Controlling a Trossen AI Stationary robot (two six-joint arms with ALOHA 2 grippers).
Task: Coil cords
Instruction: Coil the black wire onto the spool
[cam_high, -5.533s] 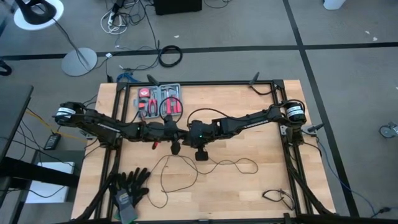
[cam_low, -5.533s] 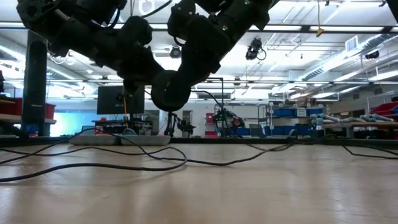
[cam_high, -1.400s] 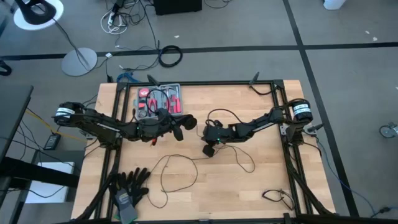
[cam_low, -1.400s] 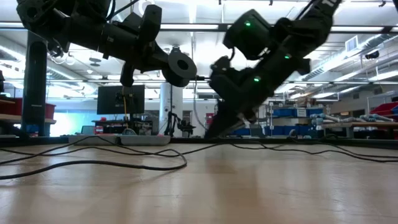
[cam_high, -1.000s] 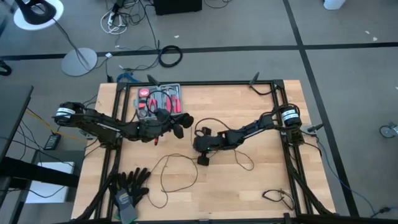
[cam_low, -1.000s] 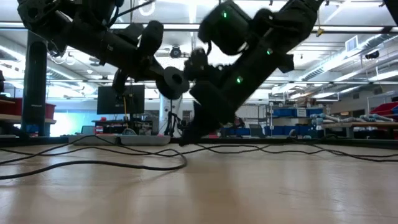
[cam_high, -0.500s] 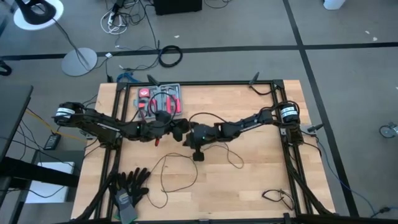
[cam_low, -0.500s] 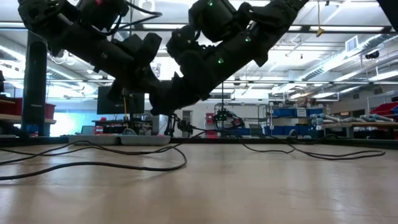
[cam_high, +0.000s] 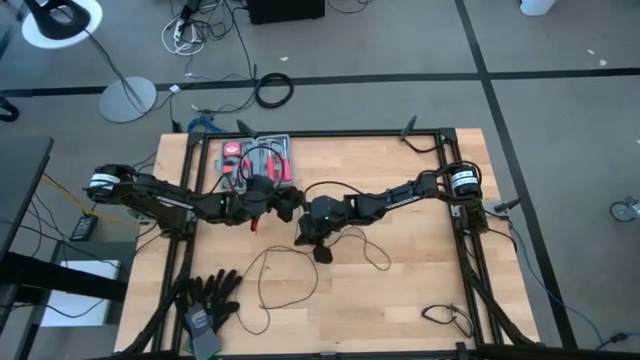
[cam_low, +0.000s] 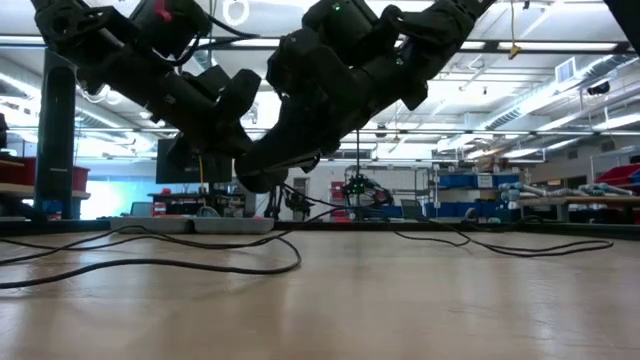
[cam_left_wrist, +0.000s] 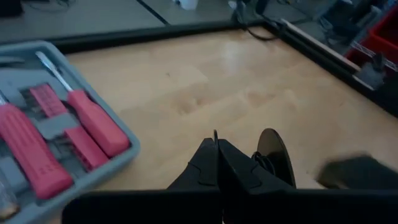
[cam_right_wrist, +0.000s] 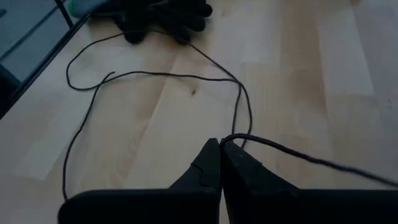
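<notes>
The cords are one thin black wire (cam_high: 285, 275) lying in loose loops on the wooden table (cam_high: 420, 290), toward its near edge; the loops also show in the right wrist view (cam_right_wrist: 155, 74). Its round black disc (cam_left_wrist: 275, 155) sits beside my left gripper's fingers. My left gripper (cam_left_wrist: 216, 144) and right gripper (cam_right_wrist: 220, 144) are both shut on the wire. They meet above the table's middle (cam_high: 297, 215), raised off the wood. My left gripper pinches the thin wire between its two fingertips, close to the disc end; a short stub (cam_left_wrist: 214, 133) pokes out past the tips. The disc is up beside one finger, clear of the table. The fingers slant down from the table's left. My right gripper pinches the wire (cam_right_wrist: 231, 138) between its fingertips, slanting down from the table's right side. One stretch (cam_right_wrist: 311, 160) leads away lifted above the wood. Another stretch (cam_right_wrist: 239, 106) leads to the loops on the table.
A grey tool tray with red-handled screwdrivers (cam_high: 257, 160) stands at the far left, close behind my left gripper (cam_left_wrist: 62, 124). Black gloves (cam_high: 208, 300) lie at the near left corner. A short black cable (cam_high: 445, 315) lies near the right rail.
My right gripper has risen from the table and gone toward the table's left, up to my left gripper, carrying the wire. The loose stretch on the table's right has been drawn along with it. My left gripper has tipped down a little.
</notes>
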